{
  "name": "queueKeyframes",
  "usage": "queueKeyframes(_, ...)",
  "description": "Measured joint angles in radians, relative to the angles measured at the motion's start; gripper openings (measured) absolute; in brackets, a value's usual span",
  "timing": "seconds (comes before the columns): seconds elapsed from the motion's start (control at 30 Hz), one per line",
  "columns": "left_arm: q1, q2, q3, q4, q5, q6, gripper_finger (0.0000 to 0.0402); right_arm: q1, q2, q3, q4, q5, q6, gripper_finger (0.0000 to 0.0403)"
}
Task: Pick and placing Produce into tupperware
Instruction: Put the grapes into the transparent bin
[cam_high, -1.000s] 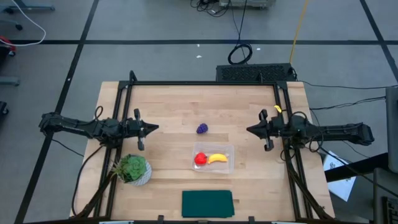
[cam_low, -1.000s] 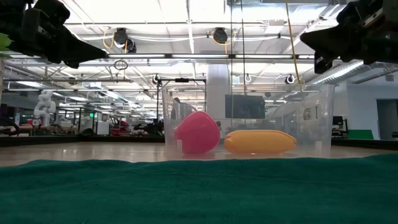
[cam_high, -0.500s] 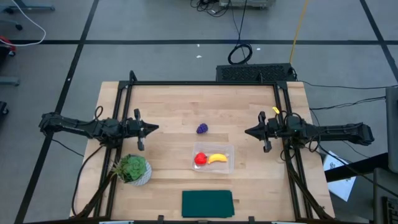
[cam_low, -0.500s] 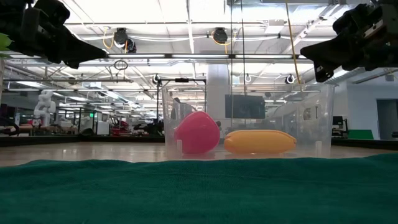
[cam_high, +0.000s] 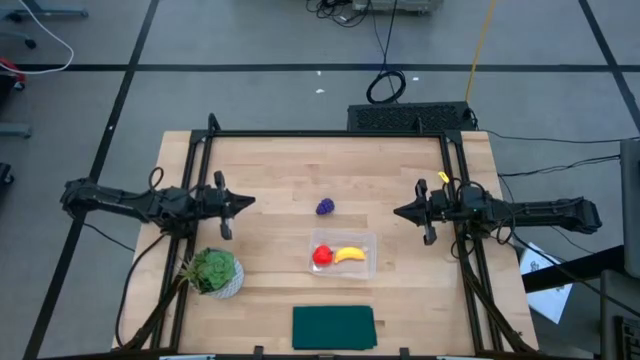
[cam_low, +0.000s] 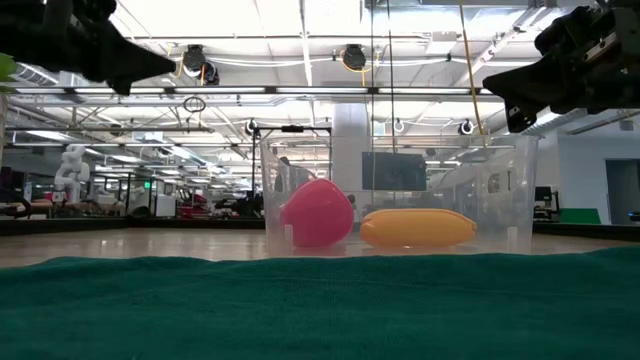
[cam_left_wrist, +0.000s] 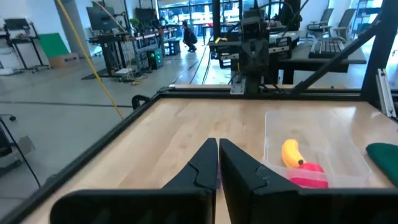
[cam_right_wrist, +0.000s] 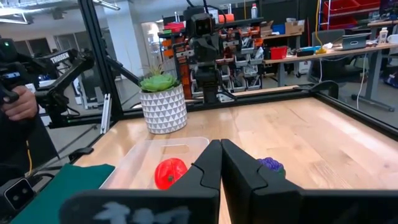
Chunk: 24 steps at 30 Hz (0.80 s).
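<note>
The right claw (cam_high: 399, 212) hangs with fingers pressed together, empty. Just ahead of it and slightly aside lies the purple grape bunch (cam_high: 325, 207) on the bare table (cam_high: 270, 170); the left claw (cam_high: 250, 203), likewise closed, looks about equally near. The tupperware (cam_high: 366, 262), beside the grapes, already holds the red fruit (cam_high: 321, 255) and banana (cam_high: 349, 254). Nothing blocks the reach; the potted plant (cam_high: 212, 271) stands well apart.

From my low view, the purple bunch (cam_high: 325, 207) is not visible; both arms are cut off at the top edge. In my right wrist view, the right gripper (cam_right_wrist: 220, 163) partly covers the bunch.
</note>
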Motion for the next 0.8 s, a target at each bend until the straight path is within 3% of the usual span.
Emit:
queueKeyframes(0.33,0.048,0.224,0.191,-0.032,-0.064,0.059,0.0021,0.0,0.0,0.0,-0.007,0.0,0.001,0.0)
queueKeyframes(0.6,0.195,0.442,0.379,-0.131,0.052,0.03,0.0022,0.0,0.0,0.0,-0.007,0.0,0.001,0.0)
queueKeyframes(0.8,0.287,0.586,0.474,-0.133,0.22,0.024,0.0022,0.0,0.011,0.0,-0.007,0.0,0.001,0.0)
